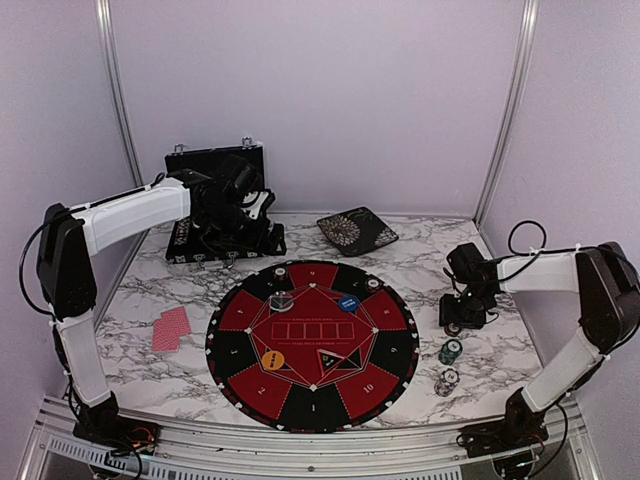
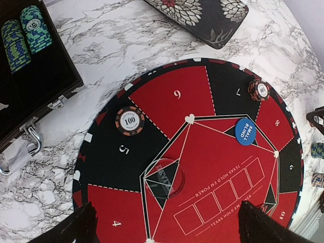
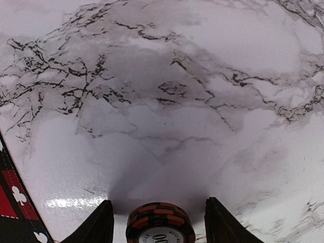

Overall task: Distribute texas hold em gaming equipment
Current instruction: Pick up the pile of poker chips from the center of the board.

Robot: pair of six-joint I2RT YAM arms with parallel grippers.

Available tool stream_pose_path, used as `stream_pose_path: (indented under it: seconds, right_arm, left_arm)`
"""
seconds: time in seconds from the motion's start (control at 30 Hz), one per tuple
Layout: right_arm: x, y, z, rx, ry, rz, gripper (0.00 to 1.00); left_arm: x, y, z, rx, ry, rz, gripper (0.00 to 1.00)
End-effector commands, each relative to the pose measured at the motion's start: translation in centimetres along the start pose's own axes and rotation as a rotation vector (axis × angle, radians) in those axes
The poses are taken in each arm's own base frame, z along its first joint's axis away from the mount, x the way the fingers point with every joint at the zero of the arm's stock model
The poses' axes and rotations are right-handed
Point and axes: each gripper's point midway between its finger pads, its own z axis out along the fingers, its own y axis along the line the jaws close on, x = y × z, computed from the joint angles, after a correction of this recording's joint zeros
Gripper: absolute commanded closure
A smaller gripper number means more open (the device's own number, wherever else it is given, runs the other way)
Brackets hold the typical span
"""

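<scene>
A short stack of red-and-black poker chips (image 3: 160, 226) stands on the marble between the fingers of my right gripper (image 3: 159, 223). The jaws are open, with a gap on each side of the stack. Just in front of that gripper (image 1: 465, 318) stand a green chip stack (image 1: 450, 351) and a white-black stack (image 1: 446, 382). My left gripper (image 2: 169, 230) hangs open above the mat, holding nothing. On the mat lie a clear button (image 2: 165, 178), a blue button (image 2: 245, 131), an orange button (image 1: 272, 359) and two short chip stacks. Red-backed cards (image 1: 172, 330) lie left of the mat.
The round red-and-black mat (image 1: 312, 400) fills the table's middle. An open black case (image 2: 48, 81) holding blue-green chip stacks (image 2: 25, 35) stands at the back left under my left arm. A dark flower-patterned pad (image 1: 357, 231) lies at the back.
</scene>
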Motion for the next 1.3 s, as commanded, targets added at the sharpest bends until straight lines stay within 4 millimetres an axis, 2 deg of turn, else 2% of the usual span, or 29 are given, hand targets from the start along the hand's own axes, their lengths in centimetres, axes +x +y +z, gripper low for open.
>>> stream_pose_path:
  seconds: [0.0, 0.13, 0.67, 1.07, 1.27]
  right_arm:
    - [0.4, -0.2, 0.6, -0.002, 0.016, 0.010, 0.43]
    - [0.9, -0.4, 0.6, 0.000, 0.027, 0.014, 0.48]
    - [2.1, -0.2, -0.2, -0.048, 0.037, 0.052, 0.53]
    - [2.3, -0.2, -0.1, -0.048, 0.043, 0.048, 0.70]
    - [1.1, 0.0, -0.5, -0.043, 0.022, 0.038, 0.77]
  left_arm:
    - [-0.4, -0.3, -0.6, 0.013, -0.023, 0.008, 0.01]
    - [-0.2, -0.3, -0.4, 0.012, -0.018, 0.009, 0.01]
    - [-0.2, -0.4, -0.2, 0.022, -0.012, 0.007, 0.01]
    - [-0.2, -0.4, -0.5, 0.018, -0.019, 0.010, 0.01]
    - [-0.4, -0.4, -0.8, 0.018, -0.026, 0.011, 0.01]
